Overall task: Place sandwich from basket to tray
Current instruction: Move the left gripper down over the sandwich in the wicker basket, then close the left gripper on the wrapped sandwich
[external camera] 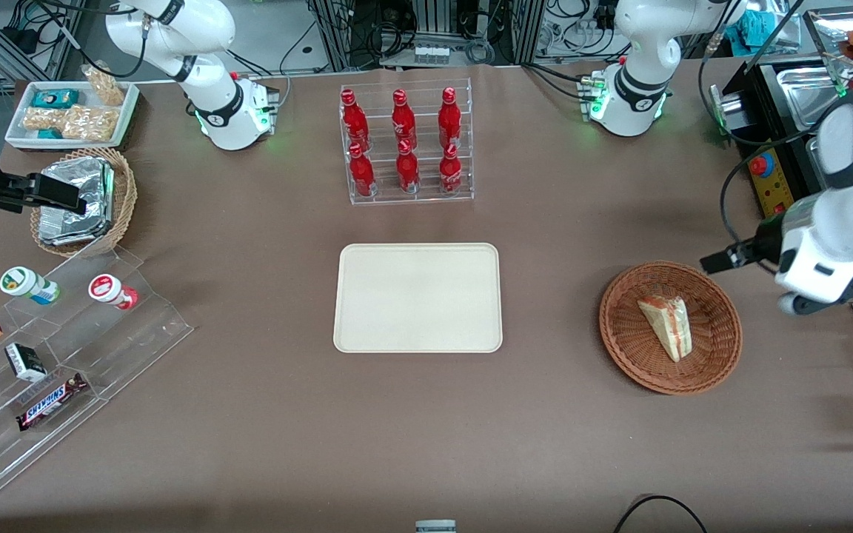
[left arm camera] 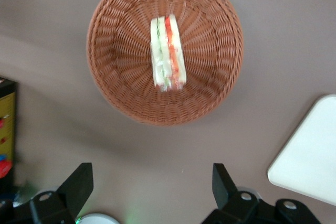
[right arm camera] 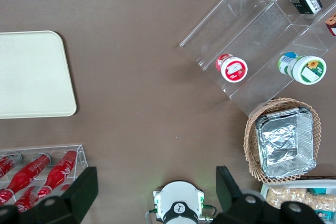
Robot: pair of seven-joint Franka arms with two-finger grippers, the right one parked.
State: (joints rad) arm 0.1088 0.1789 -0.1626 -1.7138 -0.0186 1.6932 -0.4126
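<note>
Bottles of red soda (external camera: 403, 141) stand in a clear rack (external camera: 406, 194) at the table's centre, farther from the front camera than the bare cream tray (external camera: 417, 297). Toward the working arm's end, the reddish-brown wicker basket (external camera: 670, 326) holds the wrapped sandwich (external camera: 666, 325), a pale wedge showing red and green filling, lying near the basket's middle. Just past the basket's rim, the working arm's gripper (external camera: 723, 259) hangs above the brown tablecloth (external camera: 545, 414), its black fingers (left arm camera: 77, 184) spread wide apart and grasping nothing, well clear of the sandwich.
</note>
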